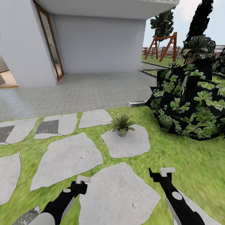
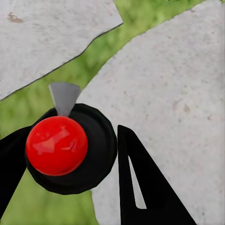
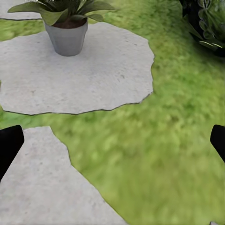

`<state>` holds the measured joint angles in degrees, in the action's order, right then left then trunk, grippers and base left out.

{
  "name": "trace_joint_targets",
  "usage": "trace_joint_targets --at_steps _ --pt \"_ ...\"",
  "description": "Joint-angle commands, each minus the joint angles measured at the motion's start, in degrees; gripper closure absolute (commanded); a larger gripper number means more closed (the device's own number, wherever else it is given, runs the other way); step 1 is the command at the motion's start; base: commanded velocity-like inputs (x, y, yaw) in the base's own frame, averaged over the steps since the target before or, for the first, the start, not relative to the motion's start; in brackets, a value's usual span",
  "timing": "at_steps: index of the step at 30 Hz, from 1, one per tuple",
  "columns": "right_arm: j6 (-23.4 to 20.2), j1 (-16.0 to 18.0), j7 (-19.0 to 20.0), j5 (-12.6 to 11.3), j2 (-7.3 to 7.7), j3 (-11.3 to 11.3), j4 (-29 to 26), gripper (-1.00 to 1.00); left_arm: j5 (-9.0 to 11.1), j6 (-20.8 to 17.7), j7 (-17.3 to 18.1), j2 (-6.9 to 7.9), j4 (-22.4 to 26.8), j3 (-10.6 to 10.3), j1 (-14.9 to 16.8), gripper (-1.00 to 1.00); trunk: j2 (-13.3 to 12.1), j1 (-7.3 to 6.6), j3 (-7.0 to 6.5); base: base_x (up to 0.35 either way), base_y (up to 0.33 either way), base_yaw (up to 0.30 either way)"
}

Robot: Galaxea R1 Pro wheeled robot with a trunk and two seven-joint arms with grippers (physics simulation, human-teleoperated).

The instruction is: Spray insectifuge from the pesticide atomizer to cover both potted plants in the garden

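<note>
- Left wrist view: left gripper (image 2: 75,130) clamping pesticide atomizer (image 2: 96,140), hanging short of potted plant (image 1: 122,125). Right gripper (image 3: 113,139) gaping wide, carrying nothing.
- Advising closing on that plant, aiming nozzle over leaves.

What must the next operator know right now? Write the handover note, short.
Left gripper: jaws closed on the pesticide atomizer, which shows a red top and a grey nozzle.
Right gripper: jaws wide open, holding nothing.
One potted plant stands upright on a stepping stone just ahead, between the arms.
Done: atomizer apparently picked up.
Left: spray this plant, then find and spray the other.
</note>
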<state>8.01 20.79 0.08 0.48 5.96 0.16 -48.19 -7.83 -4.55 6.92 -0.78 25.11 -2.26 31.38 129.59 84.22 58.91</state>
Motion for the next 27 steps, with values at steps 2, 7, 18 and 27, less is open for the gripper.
trace_joint_targets --at_steps 2,7,18,27 --pt "0.16 0.02 0.01 0.05 0.01 0.02 0.03 -1.00 -0.60 -0.29 0.20 0.03 0.17 0.07 0.00 1.00 0.02 -0.01 -0.14 0.000 0.000 0.000" --pt "0.07 0.02 0.13 1.57 0.08 0.08 0.06 -1.00 -1.06 -0.77 0.38 0.25 0.40 0.02 0.02 1.00 0.02 -0.01 -0.33 0.000 0.000 0.000" --pt "-4.23 0.22 15.84 13.66 -0.22 7.23 1.73 -1.00 -18.21 -4.15 23.58 4.49 0.29 -3.34 0.70 1.00 0.02 -0.01 -0.35 0.000 0.000 0.000" --pt "-4.93 1.27 34.26 18.51 -0.25 7.90 1.53 -1.00 -36.49 -3.86 34.94 4.42 0.39 -3.48 0.46 1.00 0.02 -0.01 -0.35 0.000 0.000 0.000"
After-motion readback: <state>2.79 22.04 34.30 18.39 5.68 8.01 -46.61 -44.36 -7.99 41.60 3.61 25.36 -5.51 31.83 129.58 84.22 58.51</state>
